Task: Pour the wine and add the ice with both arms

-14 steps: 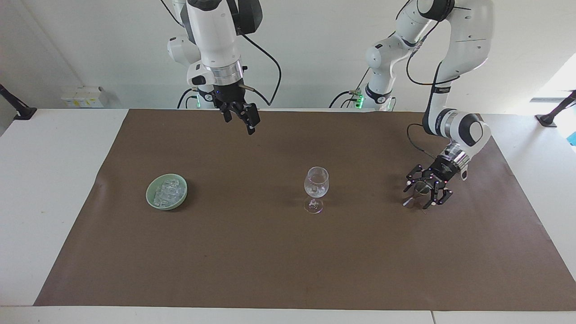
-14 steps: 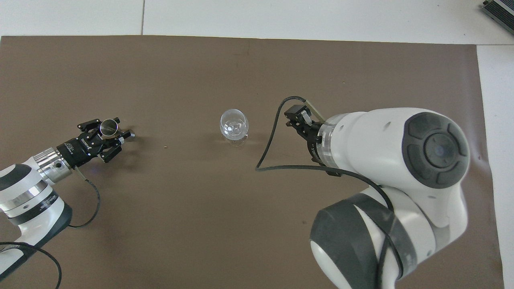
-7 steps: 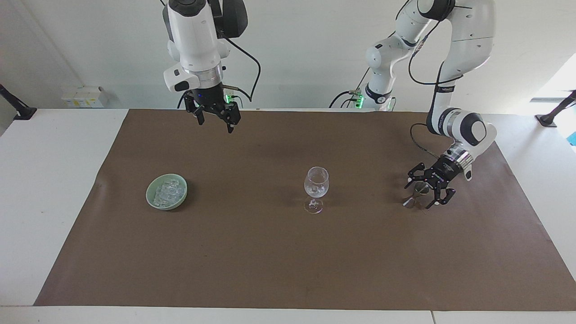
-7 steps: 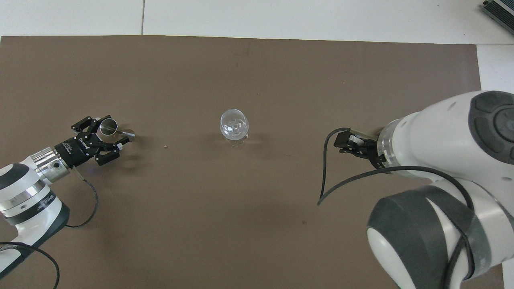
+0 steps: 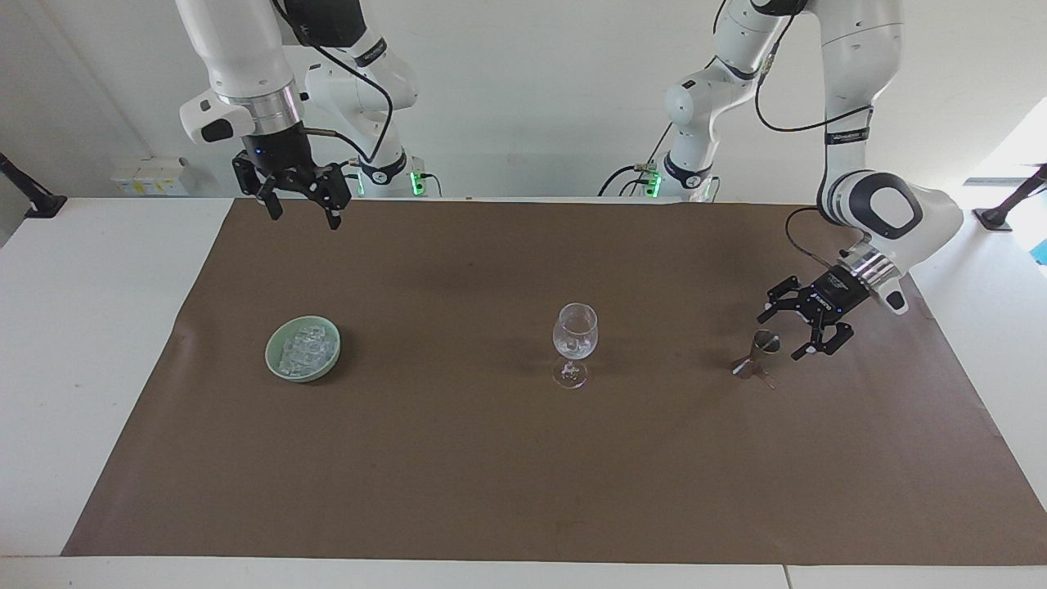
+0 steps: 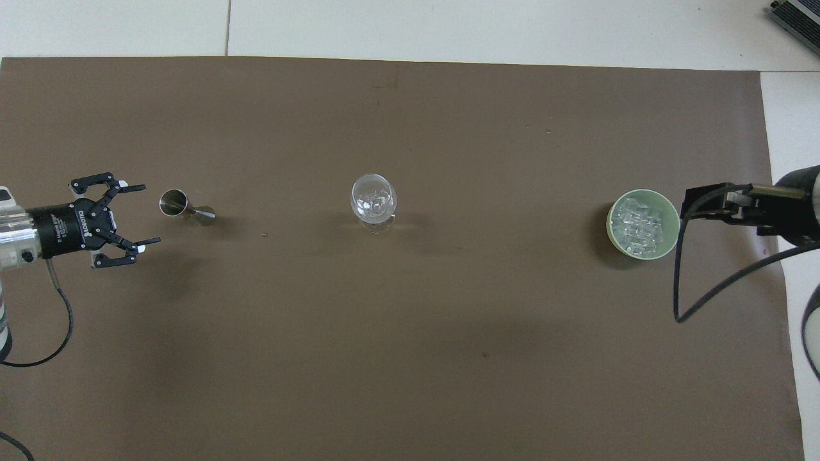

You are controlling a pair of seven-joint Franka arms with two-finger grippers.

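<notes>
Two arms, both w/ fingers spread wide and holding nothing.

Left to right in the facing view:

1. Right gripper point(image 5: 298, 202): raised above the brown mat point(image 5: 458, 491) near its robot-side edge, at the right arm's end of the table. A sec ago it hung nearer the table's mid-line; it has since swung outward and now sits roughly in line w/ the green bowl point(image 5: 275, 366).
2. Green bowl: on the mat, holds the ice point(image 5: 306, 348), a heap of clear cubes.
3. Wine glass point(image 5: 574, 335): upright at mat centre, well apart from bowl and jigger. Some clear content shows in the bowl of the glass; whether ice, liquid or both, cannot tell.
4. Jigger point(image 5: 761, 353): small metal measure, upright on the mat toward the left arm's end.
5. Left gripper point(image 5: 806, 325): low, just beside the jigger, not touching. A sec ago its fingers stood around the jigger; now it has backed off and the jigger stands free.

Meaning: jigger released, so the pour step looks finished. Right arm's shift outward suggests it is withdrawing.
</notes>
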